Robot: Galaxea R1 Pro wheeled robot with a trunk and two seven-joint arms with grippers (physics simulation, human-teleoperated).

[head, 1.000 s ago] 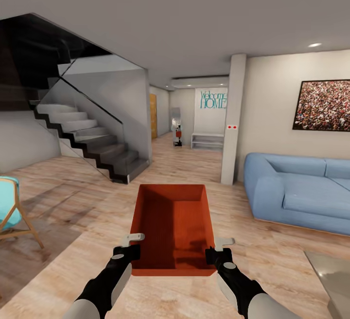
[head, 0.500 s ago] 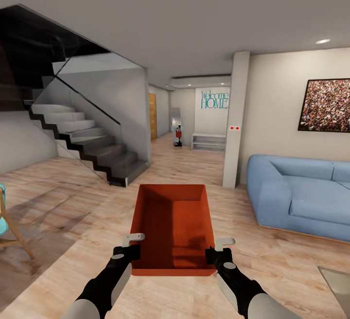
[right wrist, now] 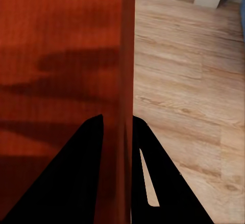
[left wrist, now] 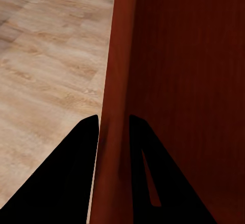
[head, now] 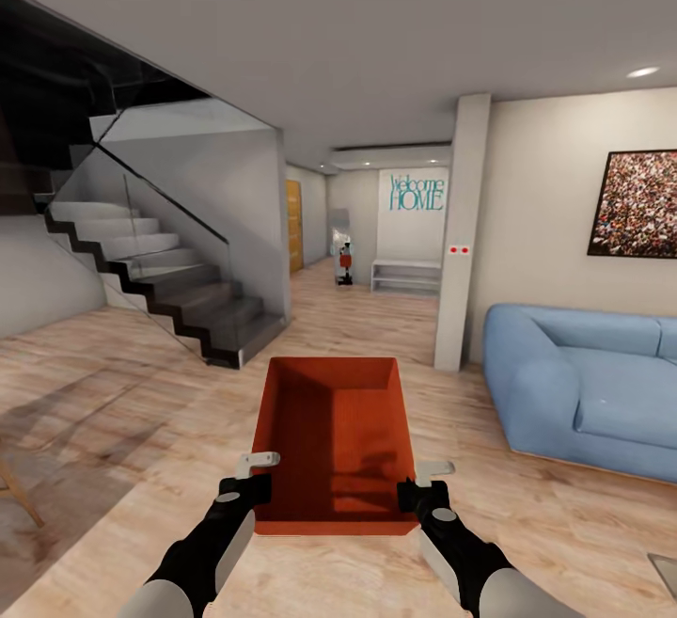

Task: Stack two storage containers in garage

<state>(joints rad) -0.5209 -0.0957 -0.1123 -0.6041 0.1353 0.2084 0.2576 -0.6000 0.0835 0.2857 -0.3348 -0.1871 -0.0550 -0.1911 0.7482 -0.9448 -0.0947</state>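
Note:
One red-orange open-top storage container (head: 334, 439) hangs in front of me above the wood-plank floor of the living room, empty inside. My left gripper (head: 252, 479) is shut on its left wall near the close corner, and in the left wrist view the black fingers (left wrist: 76, 173) straddle that wall (left wrist: 115, 106). My right gripper (head: 421, 486) is shut on the right wall, whose edge (right wrist: 125, 70) runs between the fingers (right wrist: 76, 178) in the right wrist view.
A dark staircase (head: 160, 284) with a glass balustrade rises at the left. A blue sofa (head: 588, 388) stands at the right, beside a white pillar (head: 458, 232). Between them a hallway (head: 362, 303) leads to a "Welcome HOME" wall and a low white shelf (head: 404, 275).
The camera has moved forward and turned slightly: stairs, pillar and sofa have shifted outward and the teal chair at the left has slid almost out of view. Container and grippers hold the same pose.

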